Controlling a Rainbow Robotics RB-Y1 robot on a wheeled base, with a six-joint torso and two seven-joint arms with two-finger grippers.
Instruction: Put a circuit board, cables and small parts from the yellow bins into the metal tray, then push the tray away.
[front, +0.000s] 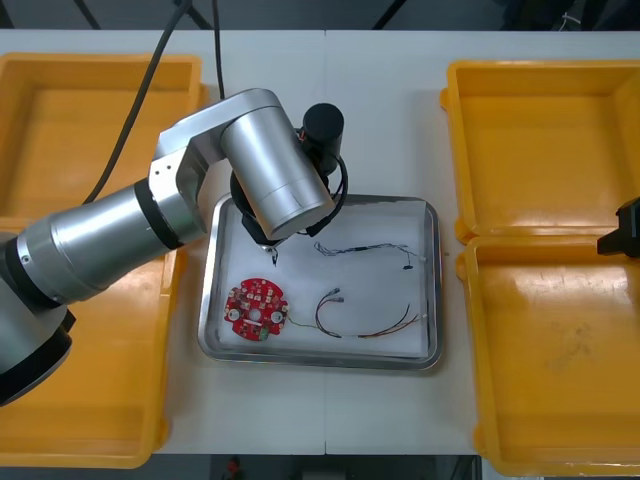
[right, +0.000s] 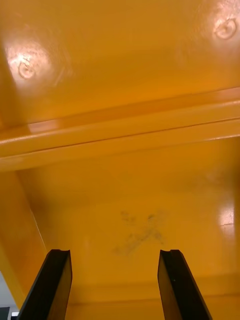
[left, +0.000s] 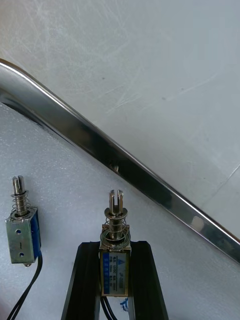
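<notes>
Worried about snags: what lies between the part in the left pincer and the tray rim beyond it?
Nothing: the left wrist view shows bare white lining between the small metal part in the left pincer and the tray rim.

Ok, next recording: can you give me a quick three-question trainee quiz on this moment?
1. True or false: the left gripper is shut on a small metal part.
2. Which of these lies in the metal tray? A) red circuit board B) screwdriver C) blue cup
3. Fill in: the right gripper, over a yellow bin, has its fingers ____.
Key: 1 true; 2 A; 3 open.
</notes>
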